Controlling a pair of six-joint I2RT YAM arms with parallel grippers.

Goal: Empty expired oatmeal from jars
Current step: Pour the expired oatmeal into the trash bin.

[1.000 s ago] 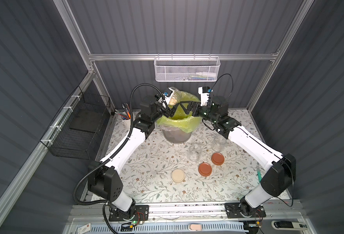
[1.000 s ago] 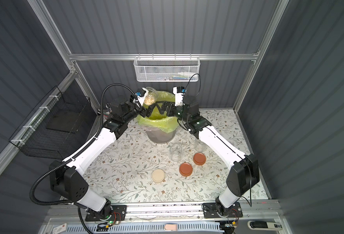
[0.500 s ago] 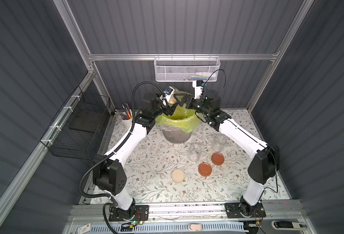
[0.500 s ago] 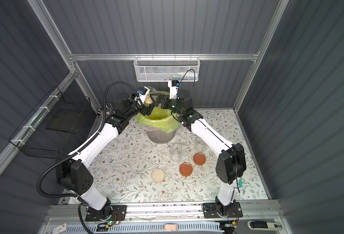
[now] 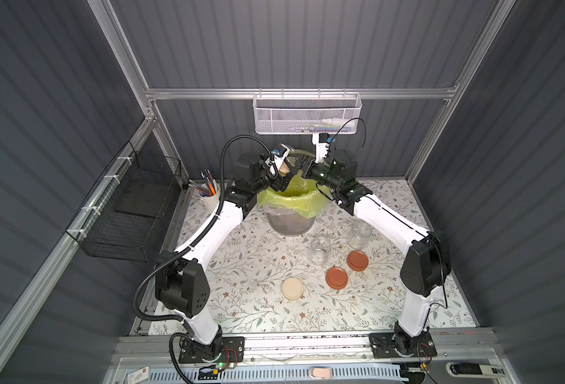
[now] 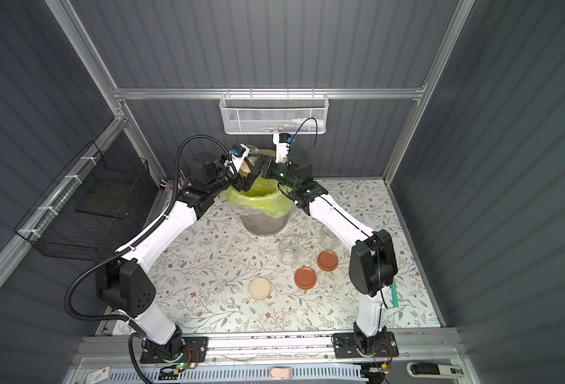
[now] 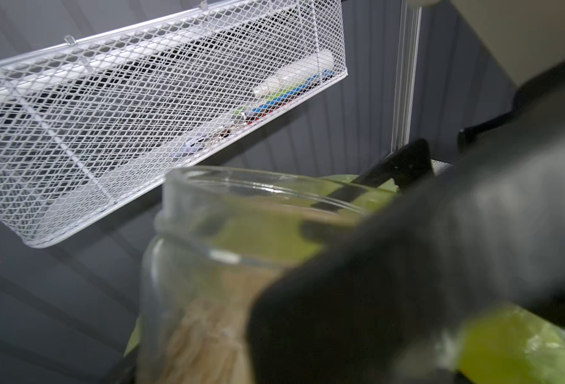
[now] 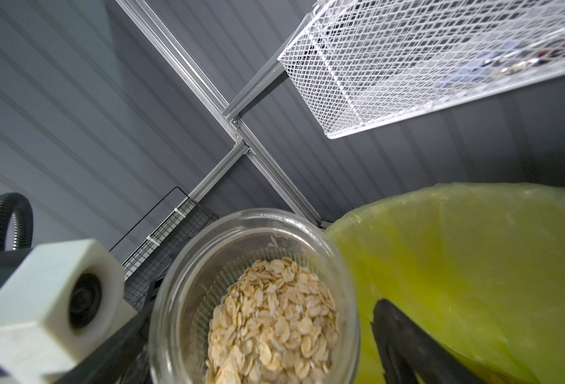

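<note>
The white card [image 5: 138,376] at the front rail carries print too small to read. The left hand [image 5: 281,175] grips a tilted jar [image 8: 178,299] over the bin [image 5: 289,223]. The right wrist view best shows the oatmeal [image 8: 274,319] flakes inside it. The right hand [image 5: 298,167] stands wide just beside the jar mouth and holds nothing. Two empty jars [image 5: 321,250] stand on the tabletop [image 5: 257,266] near three lids [image 5: 337,278]. A green pen [image 6: 394,297] beside the right arm's base shows in a top view.

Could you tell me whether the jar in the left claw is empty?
No, the jar holds a heap of oat flakes in the right wrist view.
</note>
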